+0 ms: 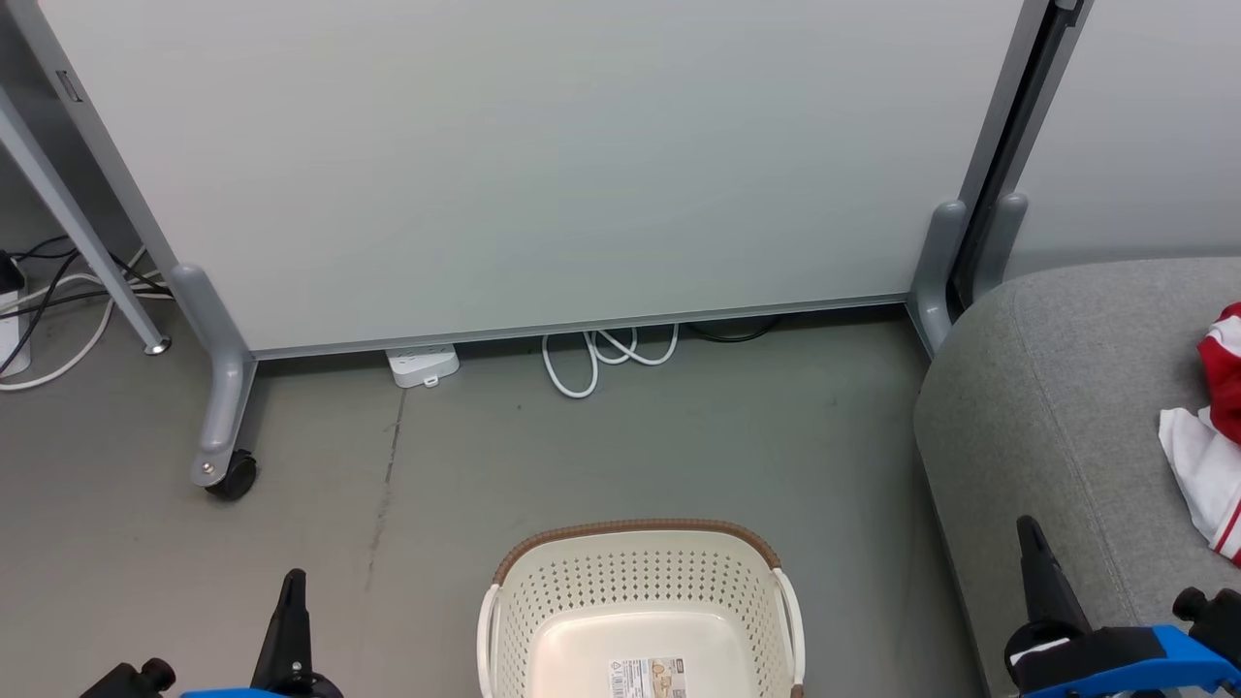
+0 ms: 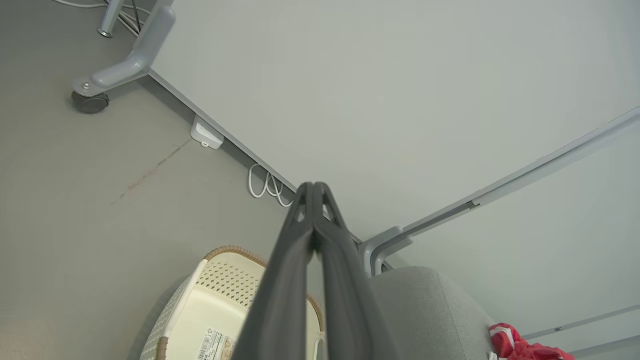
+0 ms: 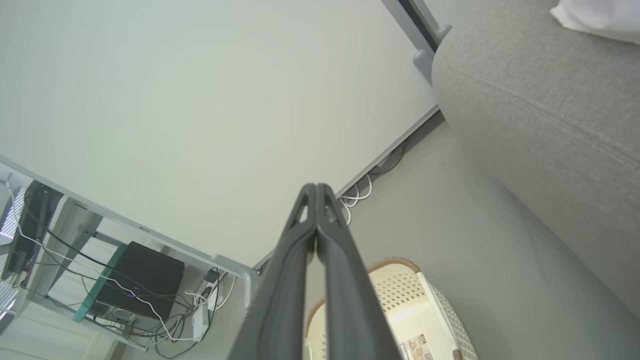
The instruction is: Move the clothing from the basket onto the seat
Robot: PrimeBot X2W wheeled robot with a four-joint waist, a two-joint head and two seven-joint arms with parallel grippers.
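The basket [image 1: 640, 591] sits on the grey floor [image 1: 679, 446] at near centre, between the two hands, and a printed label [image 1: 648, 677] shows on its pale bottom. The seat [image 1: 1047, 407] stands to the right. The clothing [image 1: 1212, 456] lies on its cushion at the far right as a heap of red and white folds, well apart from the basket. The left hand [image 1: 294, 582] is at the near left with its two dark fingers pressed together and nothing between them. The right hand [image 1: 1028, 531] is at the near right, by the seat's front edge, its fingers likewise together and gripping nothing. Beyond the basket stands a pale partition panel [image 1: 543, 165] on grey wheeled feet. A white power strip [image 1: 423, 364] and a looped white cable [image 1: 606, 354] lie on the floor at its lower edge.
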